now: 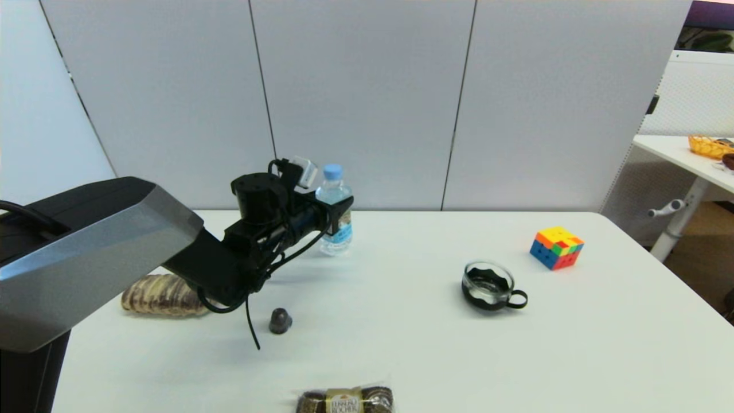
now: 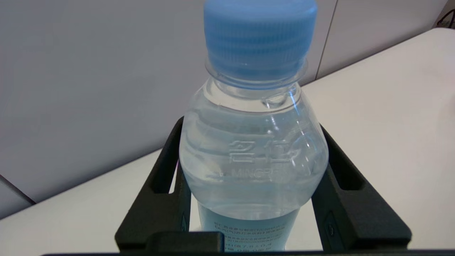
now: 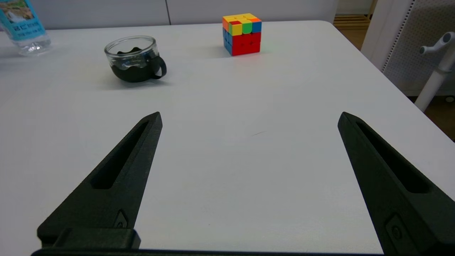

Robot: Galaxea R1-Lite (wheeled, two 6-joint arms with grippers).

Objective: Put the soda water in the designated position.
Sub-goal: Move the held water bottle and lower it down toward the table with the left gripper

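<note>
Clearly the grasp is the step in hand: the left gripper point(image 1: 337, 213) has the soda water point(image 1: 335, 209) between its two fingers point(image 2: 167, 177) at the far left-centre of the white table point(image 1: 401, 321); the bottle stands upright with its base on the surface, so by my judgement it is seized but not yet lifted; the jaws press the bottle's sides just below its shoulder, closed on it. Next comes a straight lift and a carry to the designated spot, which no view marks; a level hold matters, since the bottle is full and tall. The left wrist view alone shows the finger contact; the head and right wrist views both show the base on the table, and the glass cup point(image 1: 490, 285) and cube point(image 1: 556, 247) to the right; the right wrist view shows the right gripper point(image 3: 249, 121) spread wide, low over bare table nearer the robot.
</note>
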